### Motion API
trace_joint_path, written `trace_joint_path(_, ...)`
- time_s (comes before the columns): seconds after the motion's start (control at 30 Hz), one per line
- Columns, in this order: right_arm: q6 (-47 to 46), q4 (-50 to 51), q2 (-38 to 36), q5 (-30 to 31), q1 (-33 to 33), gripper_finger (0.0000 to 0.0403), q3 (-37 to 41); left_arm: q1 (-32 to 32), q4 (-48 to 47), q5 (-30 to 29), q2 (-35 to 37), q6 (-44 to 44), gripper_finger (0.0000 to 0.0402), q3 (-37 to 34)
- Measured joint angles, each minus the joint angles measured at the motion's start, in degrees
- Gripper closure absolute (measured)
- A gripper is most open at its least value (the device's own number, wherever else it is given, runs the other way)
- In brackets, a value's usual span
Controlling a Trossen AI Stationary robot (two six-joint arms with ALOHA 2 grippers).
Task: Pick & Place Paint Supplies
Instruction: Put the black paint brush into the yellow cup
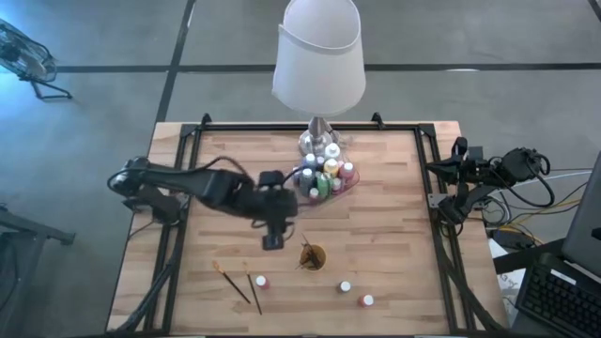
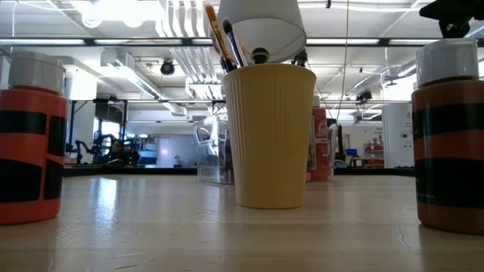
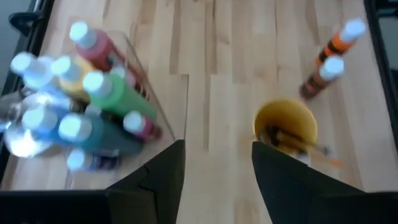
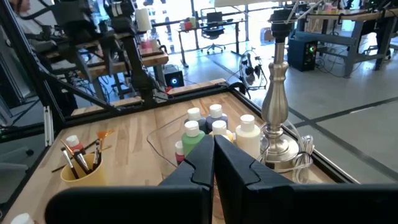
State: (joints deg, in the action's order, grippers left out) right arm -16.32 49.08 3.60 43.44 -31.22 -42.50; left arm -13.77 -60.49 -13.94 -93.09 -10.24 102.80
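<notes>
The bottles (image 1: 324, 174) in the tray (image 1: 349, 184) are partly hidden by the lamp (image 1: 319, 56); the left claw (image 1: 272, 241) is held part open, empty, the right claw (image 4: 213, 163) shut.

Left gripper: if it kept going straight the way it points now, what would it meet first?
Most likely bare table. The left gripper is open, and the line between its fingers runs between the clear tray of paint bottles and the yellow cup holding brushes. Depth is unclear, so either might be grazed.

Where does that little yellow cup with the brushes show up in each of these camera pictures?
High view: yellow cup, lower centre.
Low view: centre, close up.
Left wrist view: lower right, beyond the open left gripper.
Right wrist view: lower left.
Shared landmark: the lamp.
</notes>
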Motion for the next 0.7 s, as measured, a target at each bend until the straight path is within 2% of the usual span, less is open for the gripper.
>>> trace_joint_path(0.2, 0.0, 0.0, 0.0, 0.0, 0.0, 0.0394, 0.0, -6.6, -11.3, -4.0, 2.6, -7.4, 0.0211, 0.0)
trace_joint_path(0.43, 0.0, 0.0, 0.0, 0.0, 0.0, 0.0394, 0.0, -14.1, -23.5, -5.0, 4.4, -20.8, 0.0211, -1.5)
trace_joint_path(0.57, 0.0, 0.0, 0.0, 0.0, 0.0, 0.0394, 0.0, -18.2, -28.2, -5.0, 5.0, -27.0, 0.0211, -3.3)
trace_joint_path(0.7, 0.0, 0.0, 0.0, 0.0, 0.0, 0.0394, 0.0, -22.0, -29.1, -4.2, 5.8, -31.4, 0.0211, -6.4)
